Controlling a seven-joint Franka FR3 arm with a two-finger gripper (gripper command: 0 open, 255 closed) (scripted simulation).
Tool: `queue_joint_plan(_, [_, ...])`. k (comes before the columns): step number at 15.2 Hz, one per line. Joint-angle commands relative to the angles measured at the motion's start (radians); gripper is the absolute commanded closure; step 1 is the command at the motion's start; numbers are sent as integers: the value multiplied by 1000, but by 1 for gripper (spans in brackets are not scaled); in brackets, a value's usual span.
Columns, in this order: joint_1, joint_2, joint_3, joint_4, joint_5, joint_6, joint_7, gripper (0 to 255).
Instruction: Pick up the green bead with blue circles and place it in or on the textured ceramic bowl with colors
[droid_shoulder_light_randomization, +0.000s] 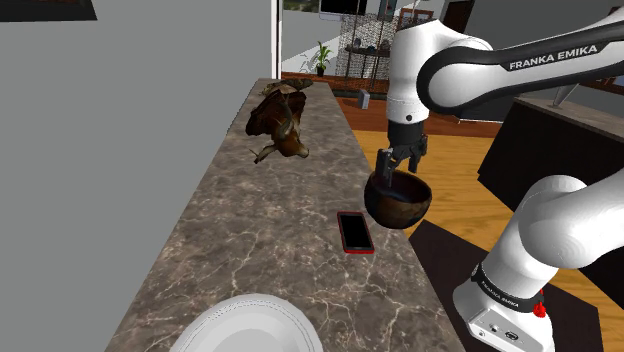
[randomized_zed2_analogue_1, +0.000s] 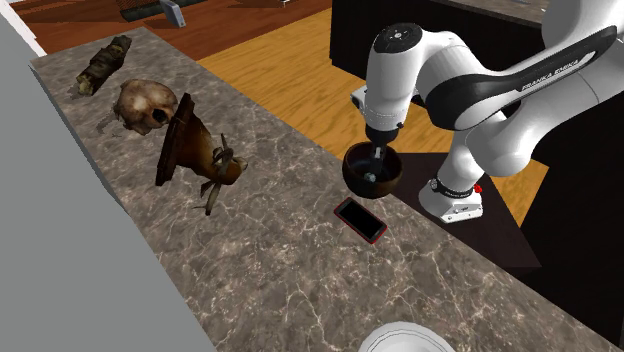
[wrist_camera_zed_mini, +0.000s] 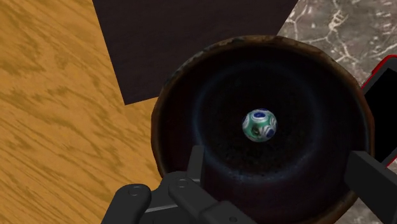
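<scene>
A white robot arm reaches down over a dark brown bowl (droid_shoulder_light_randomization: 400, 208) (randomized_zed2_analogue_1: 352, 176) that sits at the edge of a marbled tabletop (droid_shoulder_light_randomization: 270, 220) (randomized_zed2_analogue_1: 250, 260), on the side nearest the arm's stand.

In the wrist view, a small green bead (wrist_camera_zed_mini: 259, 125) with blue circles lies on the dark floor of the bowl (wrist_camera_zed_mini: 191, 89), close to its middle. The black gripper (wrist_camera_zed_mini: 283, 172) hangs just above the bowl. Its fingers (wrist_camera_zed_mini: 195, 164) stand wide apart, one on each side of the bead, and touch nothing. The bead lies free. Wooden floor (wrist_camera_zed_mini: 57, 95) shows beyond the bowl's rim.

In the shoulder view, the gripper (droid_shoulder_light_randomization: 398, 165) dips to the bowl's mouth. A black phone (droid_shoulder_light_randomization: 355, 232) (randomized_zed2_analogue_1: 360, 220) with a red edge lies flat on the tabletop just beside the bowl, toward the shoulder view's left and nearer the camera. A white plate (droid_shoulder_light_randomization: 215, 320) sits at the near end of the tabletop.

Farther along the tabletop, well apart from the bowl, lie brown objects, among them a skull (randomized_zed2_analogue_1: 145, 105).
</scene>
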Motion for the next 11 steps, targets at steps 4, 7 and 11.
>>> queue_joint_plan(4, [0, 6, 1, 116, 0, -110, 3, 0])
queue_joint_plan(7, [0, 6, 1, 116, 0, -110, 3, 0])
queue_joint_plan(11, [0, 6, 1, 116, 0, -110, 3, 0])
